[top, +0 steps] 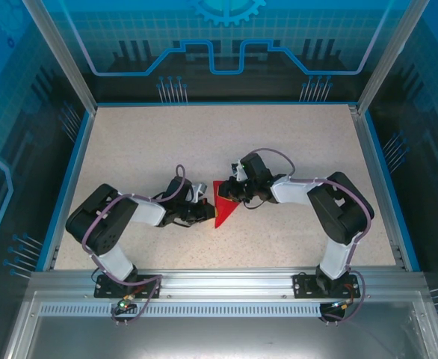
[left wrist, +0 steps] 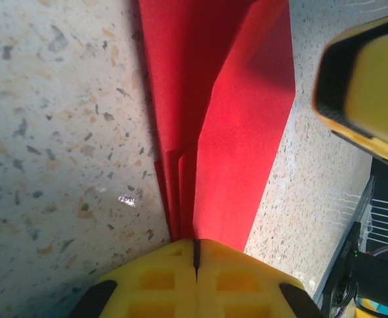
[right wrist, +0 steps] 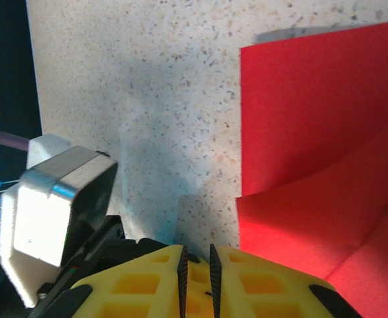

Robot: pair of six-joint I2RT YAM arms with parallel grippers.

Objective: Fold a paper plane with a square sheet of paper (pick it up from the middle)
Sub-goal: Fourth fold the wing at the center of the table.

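Note:
The red sheet of paper (top: 223,206) lies mid-table between the two arms, folded into a pointed, layered shape like a rough paper plane. My left gripper (top: 206,212) is at its left edge. In the left wrist view the yellow fingertips (left wrist: 195,255) are pressed together on the paper's creased layers (left wrist: 237,132), which run away from them. My right gripper (top: 232,193) is at the paper's upper right. Its jaws (right wrist: 197,262) stand a narrow gap apart with nothing between them, and the paper (right wrist: 320,132) lies to their right and passes under the right finger.
The speckled tabletop (top: 167,142) is bounded by a blue rim and metal frame posts. In the left wrist view the right gripper's yellow finger (left wrist: 373,86) hangs close over the paper's far side. The left arm's grey wrist camera block (right wrist: 55,212) sits just left of my right fingers.

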